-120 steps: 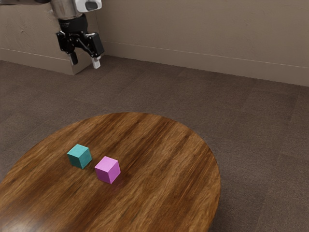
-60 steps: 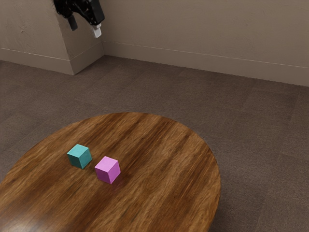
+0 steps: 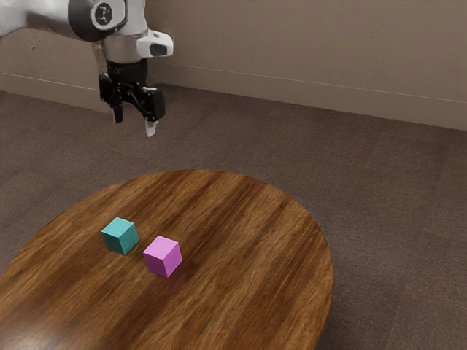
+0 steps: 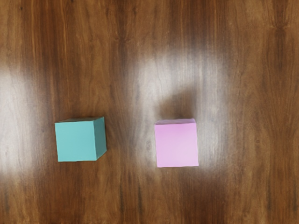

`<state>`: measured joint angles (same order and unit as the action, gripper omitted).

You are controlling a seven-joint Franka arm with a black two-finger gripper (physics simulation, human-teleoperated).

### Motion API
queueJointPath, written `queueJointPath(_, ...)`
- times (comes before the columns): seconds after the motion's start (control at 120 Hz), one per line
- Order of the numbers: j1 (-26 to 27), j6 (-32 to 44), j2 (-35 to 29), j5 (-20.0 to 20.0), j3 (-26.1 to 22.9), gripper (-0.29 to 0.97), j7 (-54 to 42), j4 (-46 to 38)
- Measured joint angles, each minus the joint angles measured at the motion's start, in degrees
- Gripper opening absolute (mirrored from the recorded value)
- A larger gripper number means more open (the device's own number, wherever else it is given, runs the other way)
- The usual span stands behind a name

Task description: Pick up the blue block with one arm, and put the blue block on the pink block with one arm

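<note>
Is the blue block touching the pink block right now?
No, in the wrist view a strip of bare table separates the blue block from the pink block.

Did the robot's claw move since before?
Yes. The gripper has dropped lower, nearer the round table, than half a second ago.

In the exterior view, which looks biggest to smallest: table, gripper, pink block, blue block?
1. table, by far.
2. gripper, though it sits farther from the camera.
3. pink block and blue block: they look about alike, so no ranking between them.
</note>
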<state>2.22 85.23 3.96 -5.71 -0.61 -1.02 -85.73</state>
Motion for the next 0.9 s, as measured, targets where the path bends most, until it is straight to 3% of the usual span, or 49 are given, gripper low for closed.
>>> queueJointPath(0.208,-1.6,12.9,-0.4,0.8,2.9,0.68,-0.1,-13.4)
queueJointPath(0.55,-1.6,27.0,3.9,2.4,6.7,0.68,-5.1,-19.8)
queueJointPath(0.9,-4.8,33.5,8.1,2.8,6.7,0.68,-9.9,-23.4)
